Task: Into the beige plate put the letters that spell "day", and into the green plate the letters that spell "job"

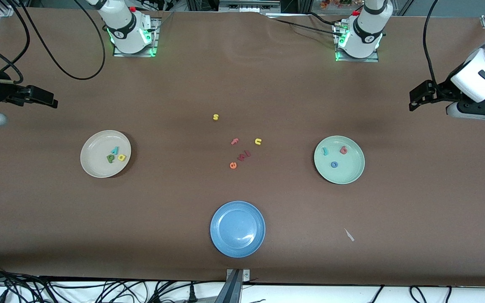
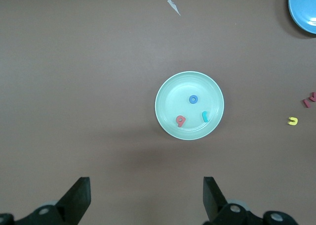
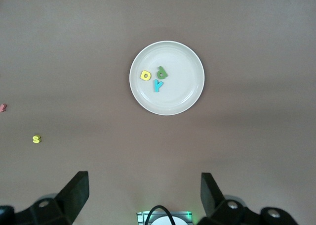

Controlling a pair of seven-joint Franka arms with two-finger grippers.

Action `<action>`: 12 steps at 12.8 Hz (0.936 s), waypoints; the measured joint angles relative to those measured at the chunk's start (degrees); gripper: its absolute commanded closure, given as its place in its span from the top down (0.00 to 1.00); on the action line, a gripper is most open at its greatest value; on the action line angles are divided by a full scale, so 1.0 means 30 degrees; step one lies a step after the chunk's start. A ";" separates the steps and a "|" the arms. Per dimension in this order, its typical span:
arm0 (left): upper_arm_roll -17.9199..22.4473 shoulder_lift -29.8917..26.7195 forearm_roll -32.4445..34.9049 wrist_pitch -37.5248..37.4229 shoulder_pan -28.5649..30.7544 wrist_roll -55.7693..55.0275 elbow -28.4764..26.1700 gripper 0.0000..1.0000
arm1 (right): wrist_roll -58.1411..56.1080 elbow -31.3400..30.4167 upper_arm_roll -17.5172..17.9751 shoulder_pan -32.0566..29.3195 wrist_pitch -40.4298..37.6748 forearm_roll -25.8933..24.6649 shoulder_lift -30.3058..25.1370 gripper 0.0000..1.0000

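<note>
So both plates are loaded. The round cream-beige plate sits on the brown counter toward the right arm's end, and it holds the yellow d, the green a and the teal-blue y, all bunched close together. The right claw hangs above the counter at that end, well apart from the beige plate, fingers spread wide with nothing between them.

Same story at the left arm's end: the round pale mint-green plate carries the teal hook-shaped j, the salmon-red b and the blue ring o, spaced a little apart. The left claw hovers over the counter, well clear of that plate, also spread wide and holding nothing.

Between the two claws, mid-counter, lie loose letters: a yellow s, a yellow u, a salmon f, an orange e and a couple of dark red bits I can't read. A round blue plate sits nearest the front camera.
</note>
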 measured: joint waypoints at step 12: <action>-0.0013 0.0000 0.0000 0.0000 -0.0004 0.0000 0.0038 1.00 | -0.2152 0.0504 0.0140 0.0375 0.1256 -0.1200 -0.0106 1.00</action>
